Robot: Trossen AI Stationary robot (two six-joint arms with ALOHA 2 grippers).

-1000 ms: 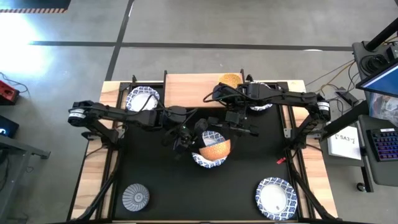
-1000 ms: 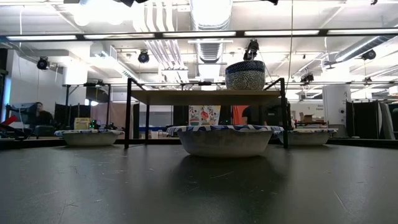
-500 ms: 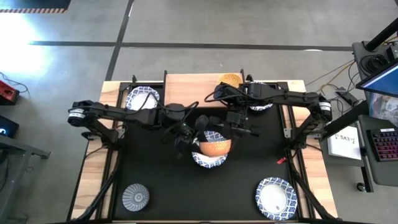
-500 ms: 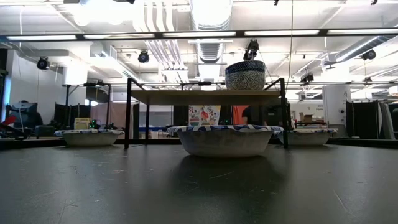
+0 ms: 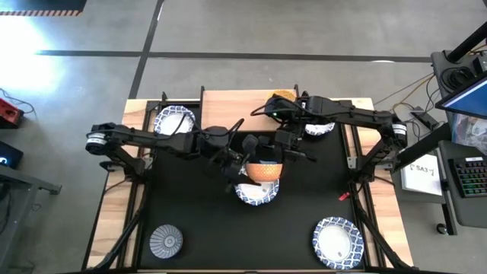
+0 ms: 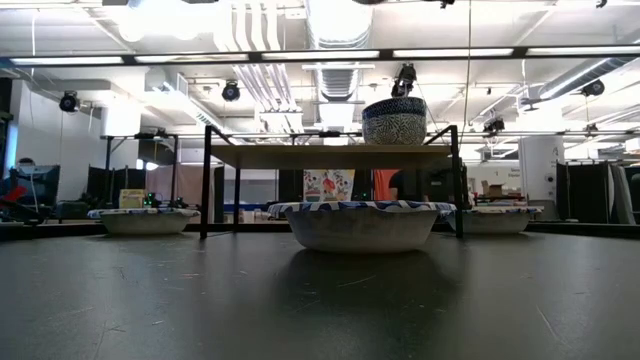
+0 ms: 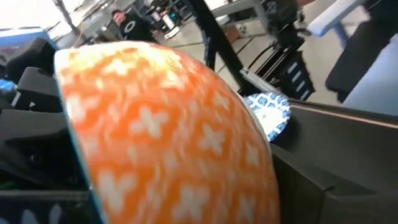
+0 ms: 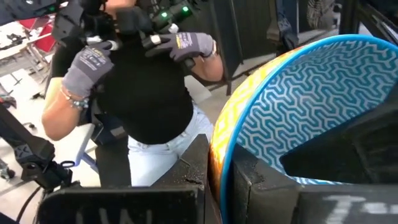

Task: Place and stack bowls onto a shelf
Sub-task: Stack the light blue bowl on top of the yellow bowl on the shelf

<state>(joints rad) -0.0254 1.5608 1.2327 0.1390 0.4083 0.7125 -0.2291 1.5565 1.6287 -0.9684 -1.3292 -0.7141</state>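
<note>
Orange bowl (image 5: 263,170) higher, right claw (image 5: 280,152) clamped.

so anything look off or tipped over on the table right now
Only the orange bowl: it is tipped on edge in mid-air above the white patterned bowl at the table's centre, with the right gripper shut on its rim and the left gripper close beside it. The other bowls sit upright; nothing is spilled or broken.

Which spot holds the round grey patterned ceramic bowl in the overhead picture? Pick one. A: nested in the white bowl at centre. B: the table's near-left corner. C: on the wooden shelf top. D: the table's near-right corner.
B: the round grey patterned ceramic bowl sits alone at the black table's near-left corner, apart from both arms.
</note>
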